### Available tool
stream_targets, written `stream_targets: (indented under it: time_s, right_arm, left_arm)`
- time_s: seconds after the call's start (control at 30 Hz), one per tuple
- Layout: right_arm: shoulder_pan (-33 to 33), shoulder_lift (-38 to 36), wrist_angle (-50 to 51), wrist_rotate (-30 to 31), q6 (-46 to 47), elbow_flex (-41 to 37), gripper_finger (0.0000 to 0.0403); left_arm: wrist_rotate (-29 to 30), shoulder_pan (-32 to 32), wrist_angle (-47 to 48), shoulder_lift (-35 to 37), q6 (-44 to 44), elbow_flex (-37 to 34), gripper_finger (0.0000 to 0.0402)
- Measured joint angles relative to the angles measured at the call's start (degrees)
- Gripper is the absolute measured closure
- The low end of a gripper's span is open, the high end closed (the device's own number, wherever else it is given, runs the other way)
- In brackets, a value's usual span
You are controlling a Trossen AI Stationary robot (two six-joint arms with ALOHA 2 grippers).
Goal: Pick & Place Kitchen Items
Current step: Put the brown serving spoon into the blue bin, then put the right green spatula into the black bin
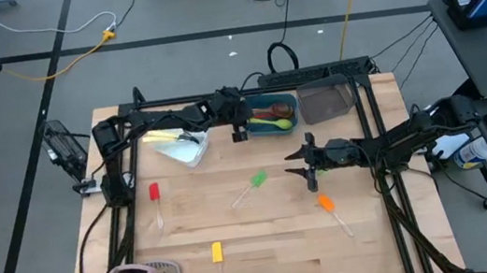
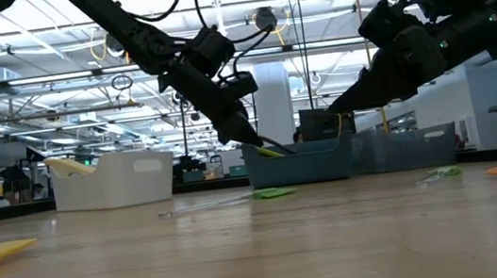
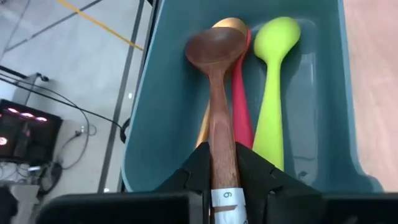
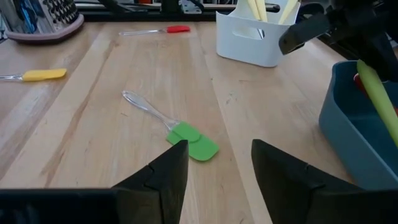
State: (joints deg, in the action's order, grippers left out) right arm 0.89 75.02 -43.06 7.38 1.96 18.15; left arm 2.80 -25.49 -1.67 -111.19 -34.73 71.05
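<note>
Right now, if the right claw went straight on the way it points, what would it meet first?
Most likely the green spatula on the table, lying just ahead of the open right claw; depth is uncertain.

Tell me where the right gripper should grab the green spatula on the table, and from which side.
Judging by its pose, take the green spatula by its clear handle, near mid-length, coming straight down with the fingers across it. It lies flat on the table, and the open right gripper hovers close beside it.

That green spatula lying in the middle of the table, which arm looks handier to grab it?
The right. Its gripper hangs open near the green spatula, while the left gripper holds a wooden spoon over the teal tub.
</note>
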Motion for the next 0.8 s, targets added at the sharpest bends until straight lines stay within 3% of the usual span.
stream_targets:
  time_s: [0.4, 0.63, 0.8]
  right_arm:
    - [0.00, 0.00, 0.03, -0.15, -1.11, 0.00, 0.0234]
    - [0.02, -0.02, 3.20, -6.13, -4.03, 0.04, 0.0234]
    - [0.03, -0.02, 4.31, -8.99, -6.55, 0.07, 0.0234]
  left_arm:
    - [9.05, 0.11, -1.06, 0.18, 0.40, -0.02, 0.0251]
    - [0.61, 0.98, -0.87, 4.43, 7.95, -0.04, 0.0241]
    - [-0.19, 2.87, 0.62, 10.07, 10.08, -0.04, 0.0254]
